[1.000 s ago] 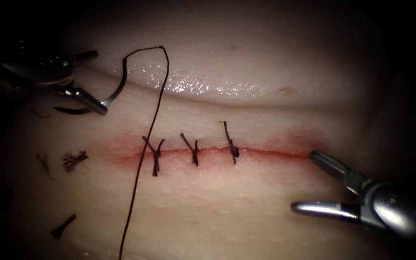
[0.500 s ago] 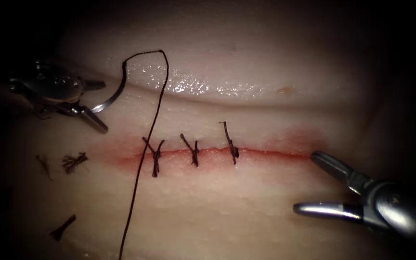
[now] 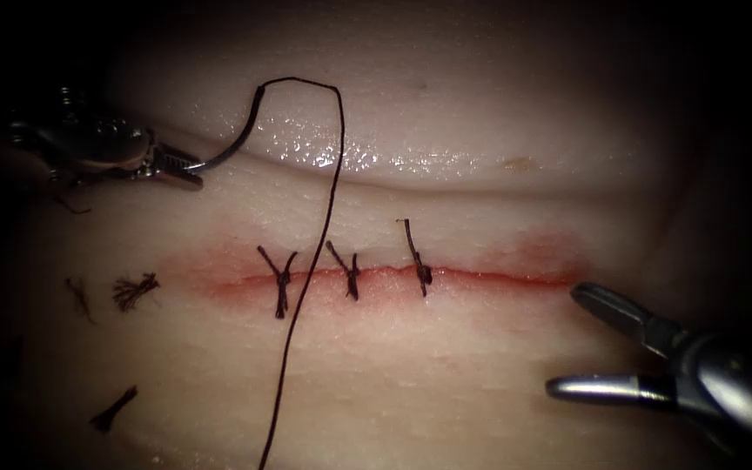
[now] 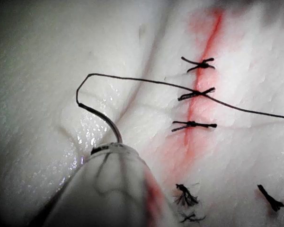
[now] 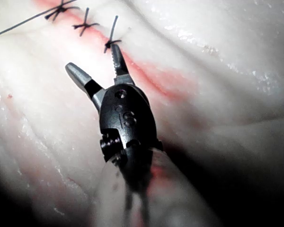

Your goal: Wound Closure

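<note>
My left tool sits beyond the left end of the cut, jaws shut on the curved needle near its middle. The needle is free of the tissue and arcs up and right to where the dark thread joins it. The thread loops over and runs down across the cut between two stitches. The needle and thread also show in the left wrist view. My right tool hovers at the right end of the cut, jaws open and holding nothing; it appears again in the right wrist view.
Three tied stitches cross the left half of the cut, with red fluid staining its edges. Cut ends of thread lie on the tissue at the left. A glistening fold runs behind the cut.
The left jaws have closed on the needle. Needle and thread loop have shifted right, so the thread now crosses the cut right of the first stitch. The right tool has sunk slightly.
</note>
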`<action>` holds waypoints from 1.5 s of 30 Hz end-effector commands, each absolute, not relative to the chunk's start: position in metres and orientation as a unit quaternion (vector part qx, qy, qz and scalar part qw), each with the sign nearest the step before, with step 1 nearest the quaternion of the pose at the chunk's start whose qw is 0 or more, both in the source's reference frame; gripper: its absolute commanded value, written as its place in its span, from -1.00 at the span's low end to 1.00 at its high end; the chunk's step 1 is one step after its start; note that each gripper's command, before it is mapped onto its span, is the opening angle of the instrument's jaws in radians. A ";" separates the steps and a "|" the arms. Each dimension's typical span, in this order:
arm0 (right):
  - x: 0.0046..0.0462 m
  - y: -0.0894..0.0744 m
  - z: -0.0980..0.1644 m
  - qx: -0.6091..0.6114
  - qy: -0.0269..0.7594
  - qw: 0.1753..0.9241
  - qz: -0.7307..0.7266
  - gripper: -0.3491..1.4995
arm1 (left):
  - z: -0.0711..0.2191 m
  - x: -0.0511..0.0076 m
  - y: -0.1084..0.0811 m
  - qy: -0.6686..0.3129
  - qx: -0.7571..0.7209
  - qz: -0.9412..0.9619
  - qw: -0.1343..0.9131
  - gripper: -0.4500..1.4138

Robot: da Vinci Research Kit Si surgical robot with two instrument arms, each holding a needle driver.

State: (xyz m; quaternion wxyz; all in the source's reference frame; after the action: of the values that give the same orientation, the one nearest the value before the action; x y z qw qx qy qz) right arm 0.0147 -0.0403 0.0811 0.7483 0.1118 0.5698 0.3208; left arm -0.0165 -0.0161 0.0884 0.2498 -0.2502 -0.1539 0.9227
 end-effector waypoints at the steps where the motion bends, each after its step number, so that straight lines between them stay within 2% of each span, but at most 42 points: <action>1: 0.0153 -0.041 0.081 0.113 0.575 0.741 0.329 0.38 | 0.088 -0.0178 -0.016 -0.146 -0.264 0.920 0.250 -1.00; 11: 0.0155 -0.040 0.077 0.156 0.594 0.665 0.425 0.53 | 0.078 -0.0256 -0.017 -0.071 -0.298 0.924 0.230 -1.00; 13: 0.0157 -0.040 0.076 0.156 0.589 0.657 0.444 0.62 | 0.077 -0.0277 -0.018 -0.056 -0.293 0.927 0.227 -1.00; 17: 0.0162 -0.040 0.074 0.160 0.569 0.645 0.484 0.64 | 0.076 -0.0317 -0.019 -0.028 -0.278 0.936 0.214 -1.00; 18: 0.0164 -0.040 0.073 0.161 0.563 0.642 0.495 0.62 | 0.076 -0.0326 -0.019 -0.021 -0.275 0.938 0.211 -1.00; 22: 0.0172 -0.040 0.072 0.152 0.535 0.642 0.528 0.24 | 0.076 -0.0359 -0.021 0.010 -0.262 0.943 0.204 -1.00; 24: 0.0175 -0.039 0.071 0.137 0.517 0.644 0.548 0.24 | 0.077 -0.0368 -0.021 0.023 -0.262 0.944 0.201 -1.00; 33: 0.0175 -0.037 0.074 0.060 0.422 0.659 0.620 0.49 | 0.080 -0.0400 -0.023 0.130 -0.272 0.938 0.170 -1.00; 45: 0.0187 -0.034 0.080 0.024 0.357 0.647 0.673 0.60 | 0.079 -0.0407 -0.025 0.227 -0.271 0.924 0.146 -1.00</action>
State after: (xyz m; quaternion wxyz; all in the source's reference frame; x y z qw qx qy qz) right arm 0.0179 -0.0338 0.0794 0.6476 0.0226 0.3544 0.6742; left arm -0.0403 -0.0249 0.0788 0.1456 -0.2713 0.2311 0.9229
